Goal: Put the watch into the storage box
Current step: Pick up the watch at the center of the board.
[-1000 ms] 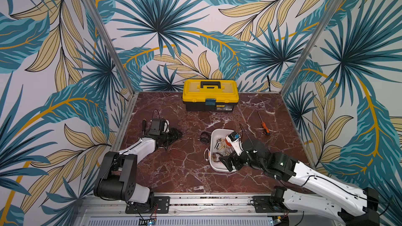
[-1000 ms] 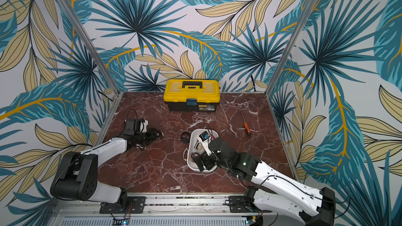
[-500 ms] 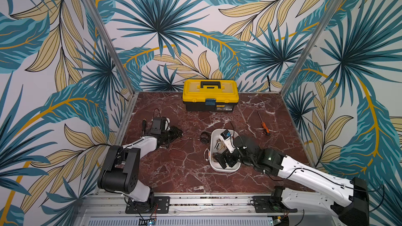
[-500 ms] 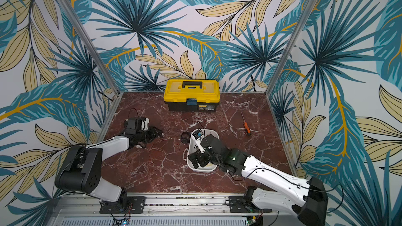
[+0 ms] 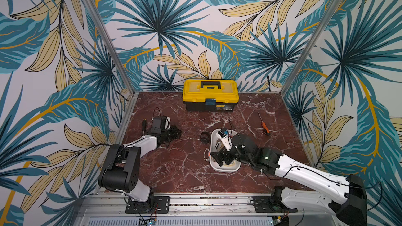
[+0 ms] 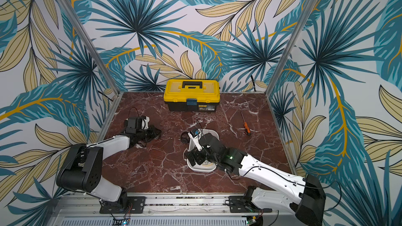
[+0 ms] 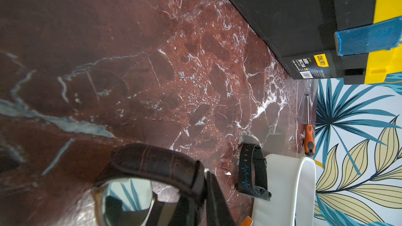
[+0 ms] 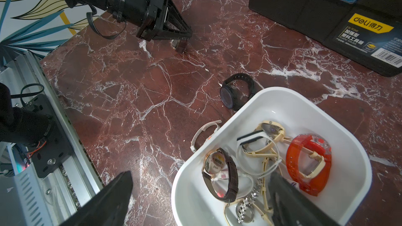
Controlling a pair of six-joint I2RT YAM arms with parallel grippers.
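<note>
The left claw (image 8: 185, 35) is clenched on the brown-strap watch (image 8: 179, 45), down at the tabletop (image 8: 134, 88) and well apart from the storage box (image 8: 289, 96), on the left arm's side of it. The right claw (image 8: 200, 176) hangs released, jaws wide, over the storage box's near rim. Other watches (image 8: 219, 175) lie inside it, and a black watch (image 8: 236, 91) sits just beside it.

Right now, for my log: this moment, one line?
left gripper: shut on brown-strap watch; right gripper: open over storage box rim; black watch: on table
</note>
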